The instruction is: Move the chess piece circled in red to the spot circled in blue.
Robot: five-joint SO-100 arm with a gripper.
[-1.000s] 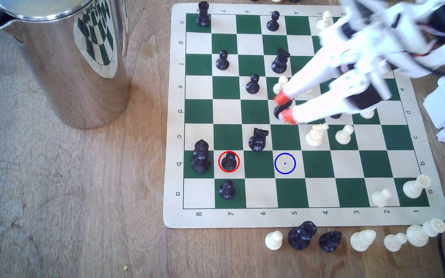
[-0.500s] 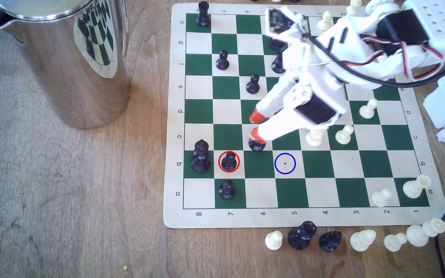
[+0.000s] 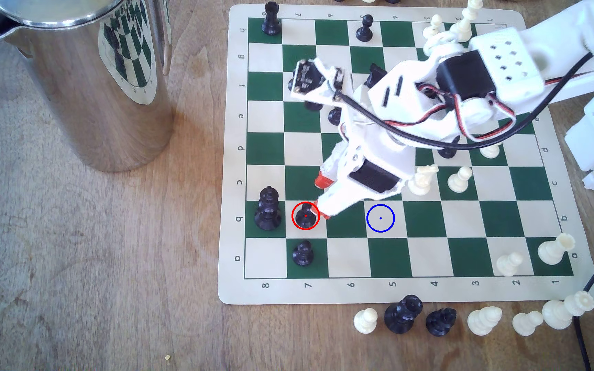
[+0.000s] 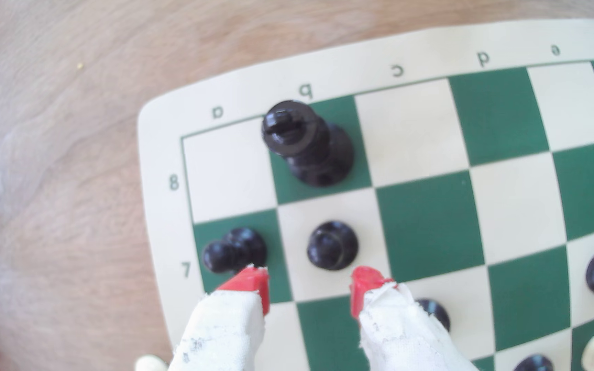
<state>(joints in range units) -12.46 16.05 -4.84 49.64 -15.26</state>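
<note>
The black pawn circled in red stands on a cream square near the exterior view's lower left of the board. From above it shows as a round black head. My gripper is open and hovers just to the exterior view's right of the pawn, one red fingertip at the ring's edge. In the wrist view the gripper has its red tips apart, with the pawn just beyond them and not between them. The blue-ringed cream square lies empty two squares to the exterior view's right of the pawn.
A tall black king stands close beside the pawn, and another black pawn on the square below. A steel jug sits off the board at left. White pieces stand near my arm. Several captured pieces line the board's near edge.
My gripper has swept from the board's middle toward the exterior view's lower left, ending next to the red-circled pawn. It opened wider. No piece has moved.
</note>
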